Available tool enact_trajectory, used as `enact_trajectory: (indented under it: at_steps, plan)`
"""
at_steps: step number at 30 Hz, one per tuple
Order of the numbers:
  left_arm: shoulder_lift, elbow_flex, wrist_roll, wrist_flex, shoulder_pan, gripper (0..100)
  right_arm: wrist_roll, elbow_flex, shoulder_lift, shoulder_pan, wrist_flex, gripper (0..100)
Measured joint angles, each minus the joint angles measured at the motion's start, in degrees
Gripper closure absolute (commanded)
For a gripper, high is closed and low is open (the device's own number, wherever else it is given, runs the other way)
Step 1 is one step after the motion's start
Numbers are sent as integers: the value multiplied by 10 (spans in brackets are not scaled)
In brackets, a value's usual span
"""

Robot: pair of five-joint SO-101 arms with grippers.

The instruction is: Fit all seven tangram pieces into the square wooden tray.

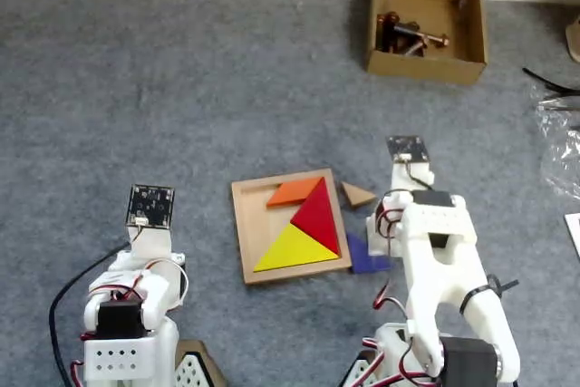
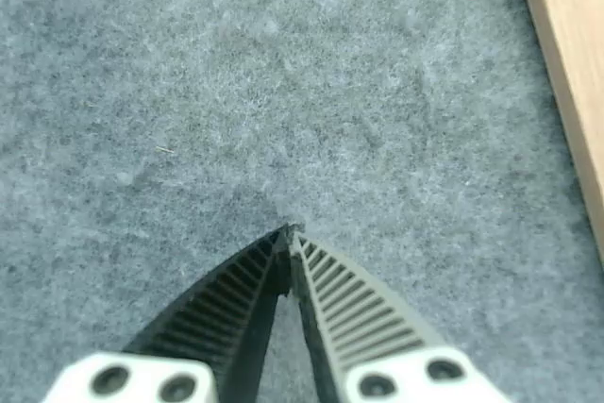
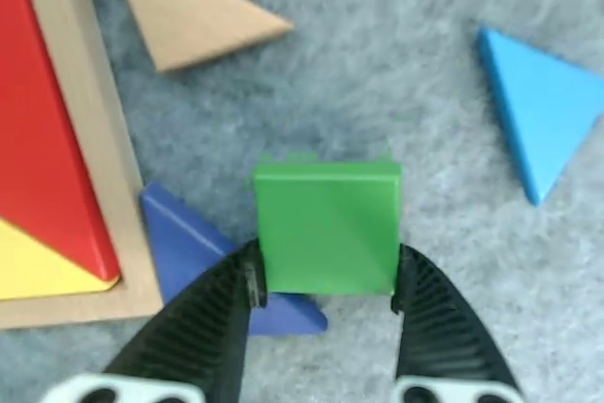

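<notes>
Left tool (image 2: 288, 233) pressed together; right tool (image 3: 326, 278) pinching the green square (image 3: 327, 228).
The left tool hangs over the grey worktop (image 2: 283, 92), well apart from the wooden tray (image 1: 238, 233). The tray holds an orange piece (image 1: 294, 192), a red triangle (image 1: 317, 210) and a yellow triangle (image 1: 294, 249). Just beside the tray's right edge, the right tool grips the green square over a dark blue triangle (image 3: 184, 238). A tan triangle (image 3: 184, 2) and a light blue triangle (image 3: 543, 106) lie near.

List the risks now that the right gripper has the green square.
The right gripper pinches the green square only near one edge, at its fingertips; it may twist or slip out.
The dark blue triangle lies partly under it, beside the tray's rim; a low move toward the tray could shove that piece or catch the rim.
</notes>
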Motion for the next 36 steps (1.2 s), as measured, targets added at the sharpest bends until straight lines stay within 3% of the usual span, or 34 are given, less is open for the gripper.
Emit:
enact_trajectory:
  at_steps: [36]
  plan:
    - [0, 0, 0, 0, 0, 994, 0, -184, 0, -145, 155, 853]
